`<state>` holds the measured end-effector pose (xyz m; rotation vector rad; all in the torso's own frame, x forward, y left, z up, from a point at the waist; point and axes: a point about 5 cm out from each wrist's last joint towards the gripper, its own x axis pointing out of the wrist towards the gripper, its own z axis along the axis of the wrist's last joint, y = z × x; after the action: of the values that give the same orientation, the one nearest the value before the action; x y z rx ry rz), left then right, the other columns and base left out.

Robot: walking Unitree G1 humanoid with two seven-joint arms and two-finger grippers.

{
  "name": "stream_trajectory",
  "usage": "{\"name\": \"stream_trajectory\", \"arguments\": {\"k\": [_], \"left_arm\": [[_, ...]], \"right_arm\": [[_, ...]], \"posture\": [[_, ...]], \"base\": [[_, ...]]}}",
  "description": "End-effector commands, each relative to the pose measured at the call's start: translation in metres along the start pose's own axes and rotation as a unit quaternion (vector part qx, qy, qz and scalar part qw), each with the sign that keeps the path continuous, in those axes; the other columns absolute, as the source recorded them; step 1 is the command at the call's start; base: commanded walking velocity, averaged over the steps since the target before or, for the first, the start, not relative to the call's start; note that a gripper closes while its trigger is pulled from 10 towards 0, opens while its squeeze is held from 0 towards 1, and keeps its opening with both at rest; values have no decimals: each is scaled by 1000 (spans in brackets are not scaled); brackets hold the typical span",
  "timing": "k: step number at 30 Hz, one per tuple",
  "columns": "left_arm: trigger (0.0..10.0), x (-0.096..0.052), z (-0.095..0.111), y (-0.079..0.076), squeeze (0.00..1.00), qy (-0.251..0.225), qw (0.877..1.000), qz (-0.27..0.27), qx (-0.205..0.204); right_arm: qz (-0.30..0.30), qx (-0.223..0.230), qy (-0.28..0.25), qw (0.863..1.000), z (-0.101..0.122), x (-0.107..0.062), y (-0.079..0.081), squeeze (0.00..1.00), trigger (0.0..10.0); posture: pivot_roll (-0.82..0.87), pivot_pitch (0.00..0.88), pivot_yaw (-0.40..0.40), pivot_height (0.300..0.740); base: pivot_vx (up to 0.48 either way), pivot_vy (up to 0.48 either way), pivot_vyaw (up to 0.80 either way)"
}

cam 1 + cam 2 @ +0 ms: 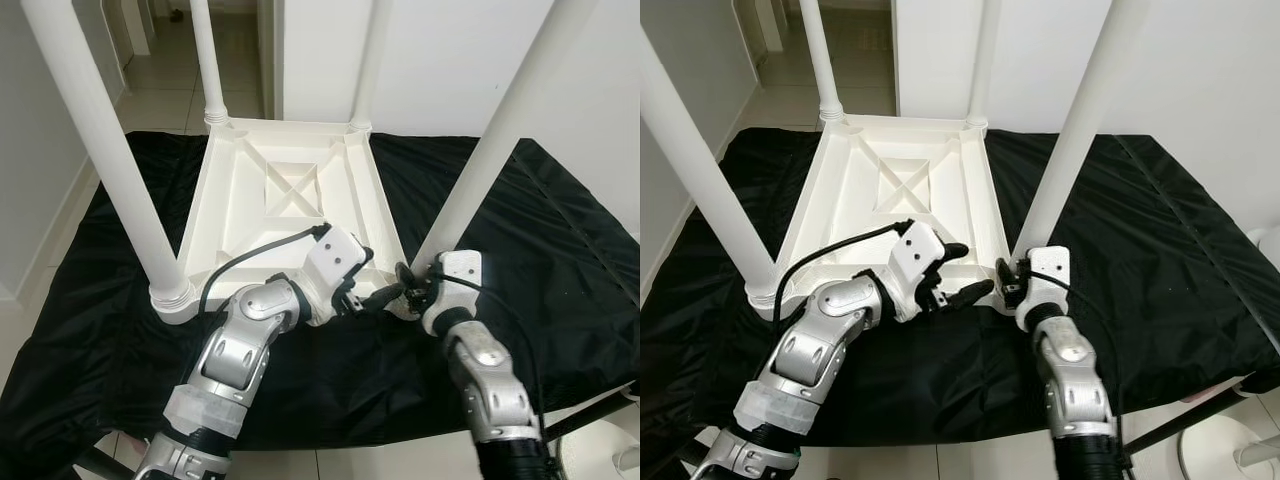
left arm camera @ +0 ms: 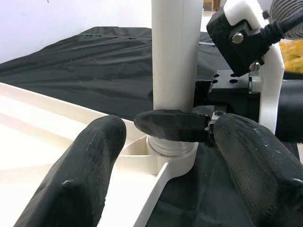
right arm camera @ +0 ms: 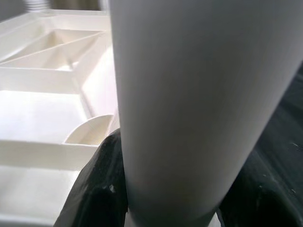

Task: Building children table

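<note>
A white plastic children's table lies upside down on a black cloth, with its legs pointing up. My right gripper is shut around the base of the near right leg, just above its socket at the table's corner. In the right wrist view the leg sits between the black fingers. My left gripper hovers open beside that same corner, its fingers aimed at the leg's base. In the left wrist view, its two fingertips frame the leg without touching it.
The black cloth covers a raised worktop under the table. White walls stand close behind and to the right, and a tiled hallway opens at the back left. A white object lies at the near right, off the cloth.
</note>
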<state>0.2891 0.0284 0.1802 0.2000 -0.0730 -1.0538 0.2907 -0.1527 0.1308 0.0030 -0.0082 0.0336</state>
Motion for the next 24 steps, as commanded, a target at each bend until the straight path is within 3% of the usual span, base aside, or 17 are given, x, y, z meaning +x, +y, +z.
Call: {"name": "stream_trajectory", "arguments": {"k": [1,2,4,7,14,15,16,17,24], "left_arm": [[10000,1,0,2,0,-1,999,35,-2],[10000,1,-1,1,0,0,999,36,-2],[10000,1,-1,1,0,0,999,37,-2],[10000,0,-1,1,0,-1,999,40,-2],[10000,-1,-3,1,0,2,999,43,0],[10000,-1,-3,2,0,2,999,45,2],[10000,-1,-3,2,0,2,999,47,2],[10000,-2,-2,2,0,1,999,49,3],[10000,-2,-3,3,0,2,999,53,3]], "right_arm": [[-32,-5,20,999,-8,-3,2,0,10000],[-94,16,22,995,-8,-5,7,0,10000],[-111,27,25,993,-8,-6,13,0,10000],[-96,43,18,994,-4,-5,25,0,10000],[-87,47,-4,995,5,-9,24,0,10000],[-84,51,-7,995,4,-10,24,824,10000],[-85,53,-9,995,4,-11,24,824,10000],[-82,45,-18,995,5,-15,23,1000,10000],[-78,45,-35,995,8,-21,18,1000,10000]], "posture": [[-48,0,-43,740],[-44,0,-49,740],[-37,0,-53,740],[-33,0,-55,740],[-33,0,-57,740],[-31,0,-55,740],[-31,0,-55,740],[-31,0,-56,740],[-34,0,-56,740]], "base": [[0,0,0],[0,0,0],[0,0,0],[0,0,0],[0,0,0],[0,0,0],[0,0,0],[0,0,0],[0,0,0]]}}
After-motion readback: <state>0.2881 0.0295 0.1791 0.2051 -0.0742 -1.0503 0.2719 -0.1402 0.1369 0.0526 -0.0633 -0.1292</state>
